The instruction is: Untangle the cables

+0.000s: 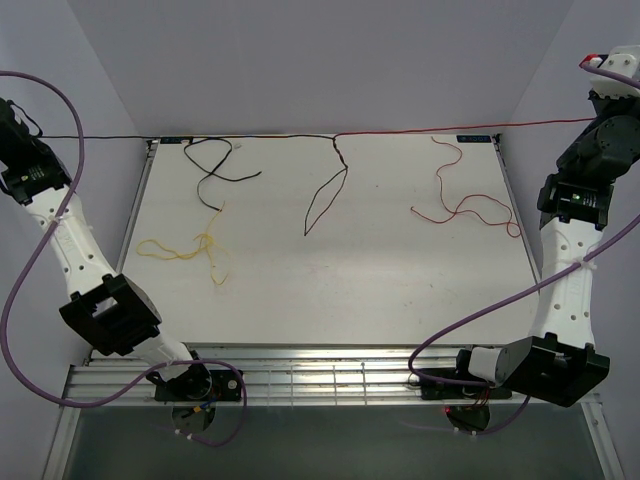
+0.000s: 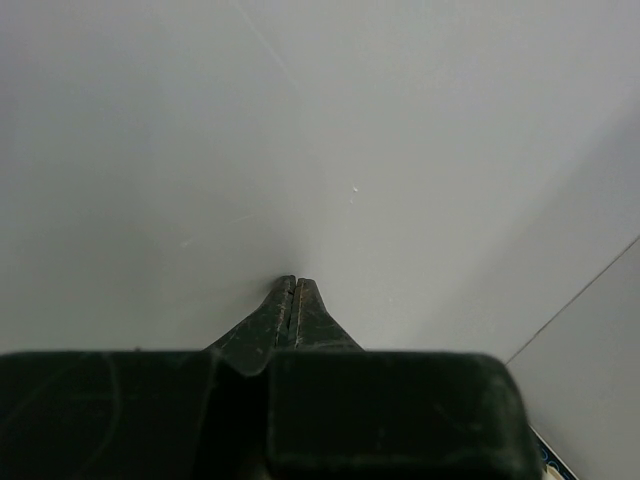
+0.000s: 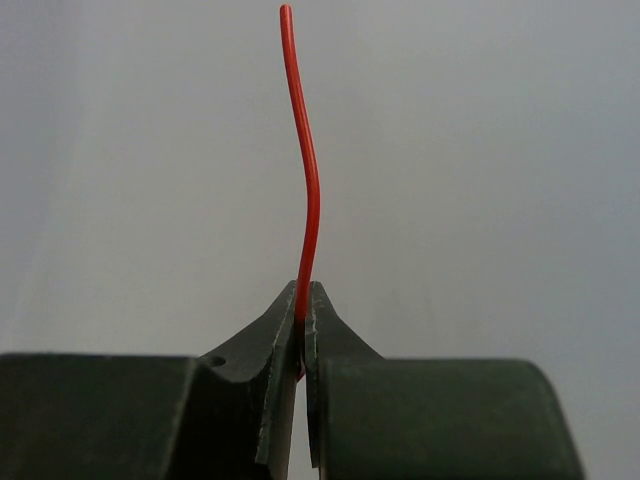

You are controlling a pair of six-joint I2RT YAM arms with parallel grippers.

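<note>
Your right tool point(image 3: 303, 300) grips the red cable point(image 3: 312, 200), left tool point(image 2: 293, 285) clenches the black cable point(image 1: 150, 137), so pull gently and watch that tangle point(image 1: 340, 155).

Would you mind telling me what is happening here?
The right gripper is shut on a red cable; the left gripper, also shut, seems to hold a black cable. Raised to either side, they stretch the two taut above the table's far edge, joined at a tangle mid-span. A yellow cable and others lie loose below.
</note>
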